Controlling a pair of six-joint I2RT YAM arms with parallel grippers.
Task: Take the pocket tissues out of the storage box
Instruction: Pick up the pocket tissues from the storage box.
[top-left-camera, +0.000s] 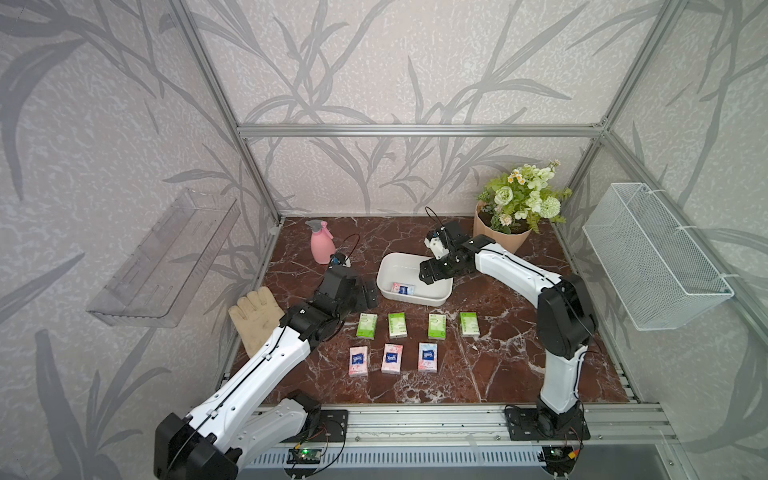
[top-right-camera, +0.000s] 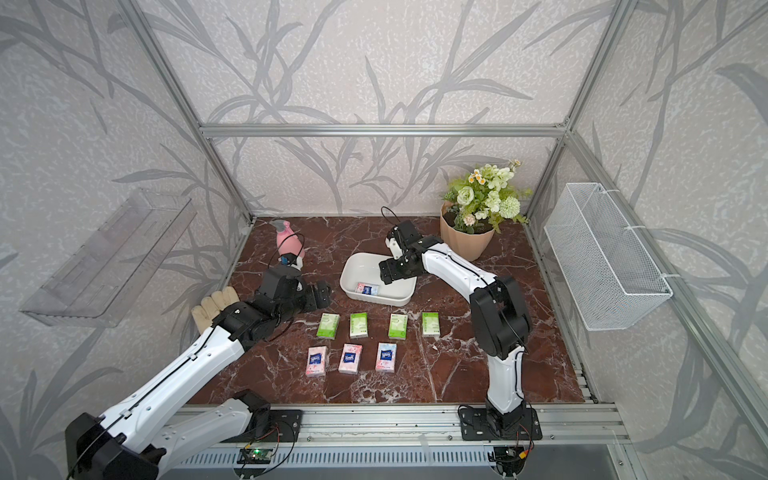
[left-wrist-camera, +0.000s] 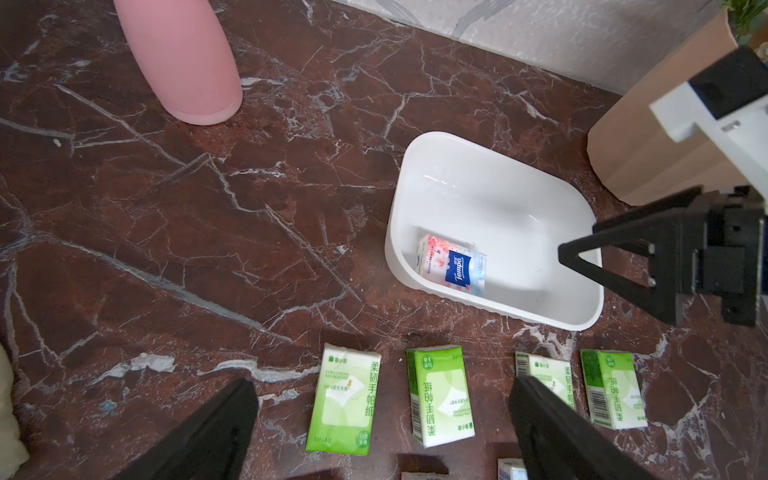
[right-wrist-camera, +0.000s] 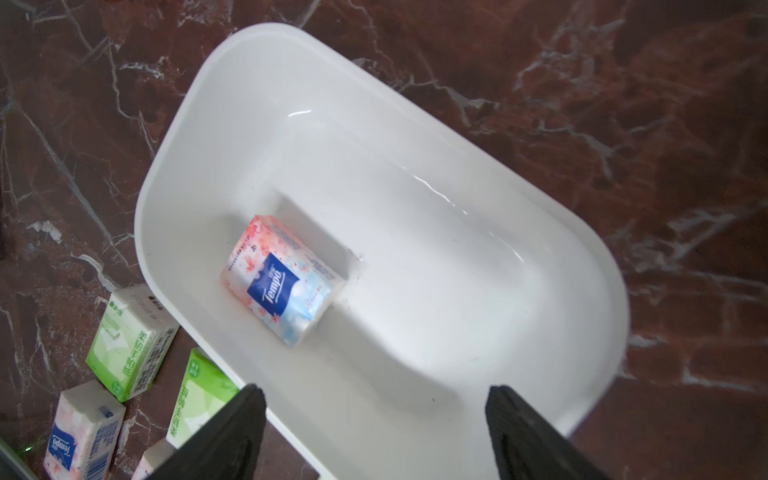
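Above the shallow white plastic storage box (right-wrist-camera: 187, 124), the right gripper (right-wrist-camera: 374, 399) hangs with jaws apart and empty, its arm (top-left-camera: 507, 262) bent down over the box's rim; the box's bare bottom separates it from the single pink-and-blue pocket tissue packet (right-wrist-camera: 282, 280) lying by the box's front wall. The left gripper (left-wrist-camera: 382, 390), spread wide and empty, hovers beside the box, near the green-and-white packets (left-wrist-camera: 345, 399).

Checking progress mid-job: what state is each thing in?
White plastic storage box: upright, one packet inside.
Pink-and-blue tissue packet: lying in the box, ungripped.
Four green-and-white packets: flat on the marble table.
Three pink packets: flat on the table.
Left gripper: open, empty.
Right gripper: open, empty, above the box.
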